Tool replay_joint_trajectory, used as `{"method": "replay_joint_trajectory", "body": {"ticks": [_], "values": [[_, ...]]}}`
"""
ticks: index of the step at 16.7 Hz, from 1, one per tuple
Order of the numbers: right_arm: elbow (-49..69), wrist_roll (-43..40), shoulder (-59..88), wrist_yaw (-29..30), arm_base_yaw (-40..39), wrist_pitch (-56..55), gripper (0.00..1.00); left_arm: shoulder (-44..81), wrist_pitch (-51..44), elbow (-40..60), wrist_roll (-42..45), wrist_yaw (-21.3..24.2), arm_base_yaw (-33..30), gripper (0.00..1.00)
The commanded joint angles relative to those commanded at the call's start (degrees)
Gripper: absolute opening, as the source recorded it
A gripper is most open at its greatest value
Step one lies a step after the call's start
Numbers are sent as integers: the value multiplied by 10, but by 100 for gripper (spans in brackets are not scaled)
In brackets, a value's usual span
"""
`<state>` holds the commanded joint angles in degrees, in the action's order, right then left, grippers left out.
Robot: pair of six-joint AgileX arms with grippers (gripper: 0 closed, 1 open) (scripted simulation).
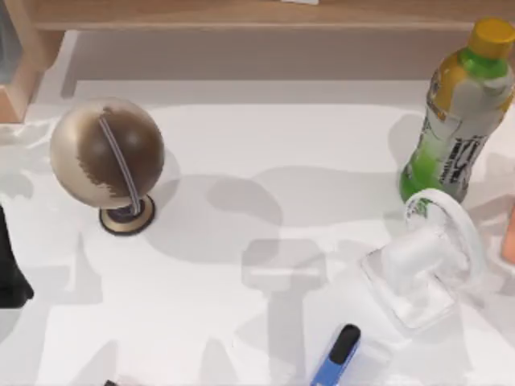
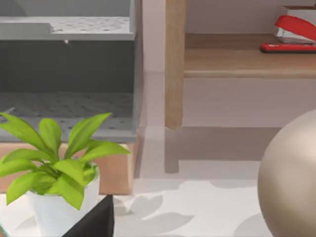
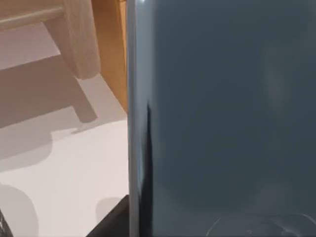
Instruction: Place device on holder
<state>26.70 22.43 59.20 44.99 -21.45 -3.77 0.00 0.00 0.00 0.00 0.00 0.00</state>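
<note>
The phone (image 3: 222,113) stands as a dark grey-blue slab close in front of the right wrist camera, its long edge upright and its glossy face blank. White table (image 3: 59,168) and a wooden shelf leg (image 3: 79,39) lie well behind it. A dark bit of the right gripper (image 3: 111,224) shows beside the phone's lower edge. I cannot tell whether this gripper is pinching the phone or spread.

From above, the globe (image 1: 107,154) stands on its round base at the table's left. The white holder (image 1: 426,261) sits well apart from the globe, far to its right and nearer the front edge, with nothing on it. The green bottle (image 1: 459,112), yellow-capped, is just behind the holder, also far right of the globe. A blue-and-black pen (image 1: 338,355) lies right of the globe at the front edge, near the holder's left. Grey shadows fall on the table between globe and holder.

The left arm (image 1: 8,277) is parked at the left edge, in front of the globe. In its wrist view the left gripper (image 2: 96,222) shows as a black tip; whether it is spread or pressed together, I cannot tell. Beside that tip is a leafy plant (image 2: 54,163) in a white pot. Beyond the globe, a red stapler (image 2: 294,34) rests on a wooden shelf (image 2: 237,61).
</note>
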Motion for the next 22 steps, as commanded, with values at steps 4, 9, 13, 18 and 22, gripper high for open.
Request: {"method": "replay_joint_trajectory", "body": {"ticks": [4, 9, 13, 18, 22], "values": [[-2, -33, 59, -40, 43, -70, 0, 0, 0, 0, 0, 0, 0, 100], [-2, -38, 68, -47, 49, -79, 0, 0, 0, 0, 0, 0, 0, 100], [-2, -38, 68, -47, 49, -79, 30, 0, 0, 0, 0, 0, 0, 100], [-2, -38, 68, -47, 49, -79, 68, 0, 0, 0, 0, 0, 0, 100], [-2, -38, 68, -47, 49, -79, 98, 0, 0, 0, 0, 0, 0, 100]]}}
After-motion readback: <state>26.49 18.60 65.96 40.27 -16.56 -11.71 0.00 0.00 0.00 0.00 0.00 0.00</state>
